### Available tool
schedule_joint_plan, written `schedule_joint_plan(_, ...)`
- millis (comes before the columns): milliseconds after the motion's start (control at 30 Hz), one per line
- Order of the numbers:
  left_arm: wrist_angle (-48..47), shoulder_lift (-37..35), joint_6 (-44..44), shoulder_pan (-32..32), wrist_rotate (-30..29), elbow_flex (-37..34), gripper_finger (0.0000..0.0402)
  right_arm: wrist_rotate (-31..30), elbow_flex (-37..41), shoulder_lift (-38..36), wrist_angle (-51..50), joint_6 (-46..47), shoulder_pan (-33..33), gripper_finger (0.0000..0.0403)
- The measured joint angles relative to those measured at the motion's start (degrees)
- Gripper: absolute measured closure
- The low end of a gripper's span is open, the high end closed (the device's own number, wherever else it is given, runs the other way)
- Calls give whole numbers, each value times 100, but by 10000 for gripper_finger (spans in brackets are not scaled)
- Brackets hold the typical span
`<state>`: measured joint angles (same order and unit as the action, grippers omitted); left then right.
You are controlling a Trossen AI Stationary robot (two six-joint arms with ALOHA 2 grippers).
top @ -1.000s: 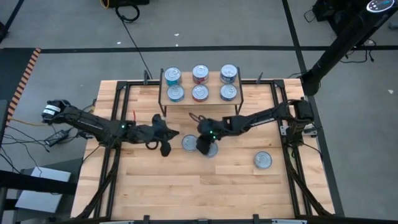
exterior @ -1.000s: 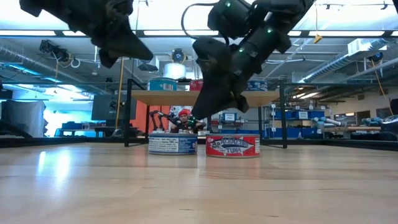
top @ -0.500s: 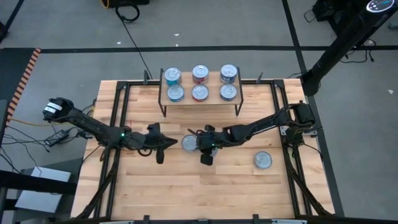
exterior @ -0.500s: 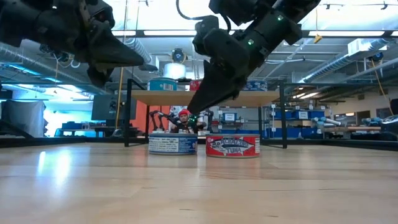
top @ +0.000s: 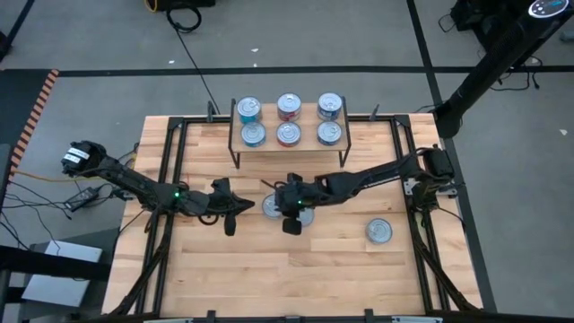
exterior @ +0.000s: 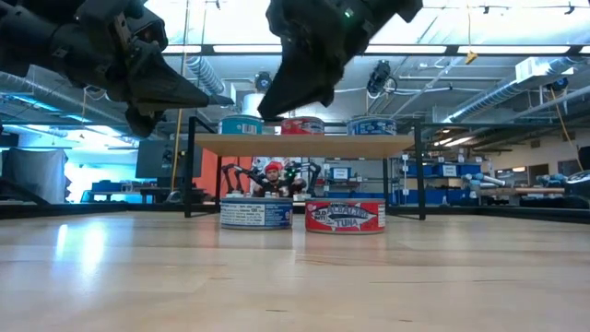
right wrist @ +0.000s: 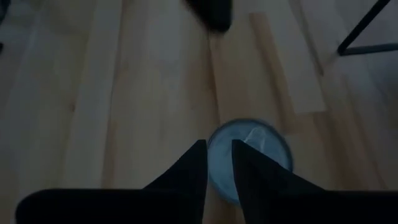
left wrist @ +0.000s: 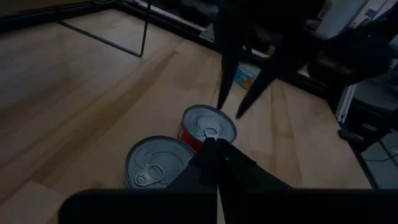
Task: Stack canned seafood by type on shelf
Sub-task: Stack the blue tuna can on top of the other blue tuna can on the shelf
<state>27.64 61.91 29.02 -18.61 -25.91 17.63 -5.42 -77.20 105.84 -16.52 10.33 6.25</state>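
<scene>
1. Wooden shelf (top: pixel 289 144) on thin black legs stands at the far edge of the table (top: pixel 269 278), carrying six tins (top: pixel 289 106) in two rows of three; the low view shows blue, red and blue tins along its front.
2. Two more tins sit side by side on the table in front of the shelf: a blue-labelled tin (exterior: pixel 255 214) and a red-labelled tuna tin (exterior: pixel 345 216), nearly touching.
3. A lone tin (top: pixel 379 231) lies well apart, toward the right side of the table.
4. Right gripper (right wrist: pixel 217 163) hangs above the pair, fingers drawn nearly together with a narrow gap, holding nothing; its wrist view looks down on a silver tin top.
5. Left gripper (left wrist: pixel 217 163) hovers to the left of the pair, fingers closed together and empty, with both tin tops just beyond its tips.
</scene>
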Motion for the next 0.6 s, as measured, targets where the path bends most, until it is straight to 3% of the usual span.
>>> schedule_joint_plan(300, -15, 0, -19, 0, 0, 0, 401, 593, -243, 0, -870, -243, -81, 336)
schedule_joint_plan(600, -22, 0, -11, 0, 0, 4, 401, 547, -494, 897, -1035, -708, 9, 314)
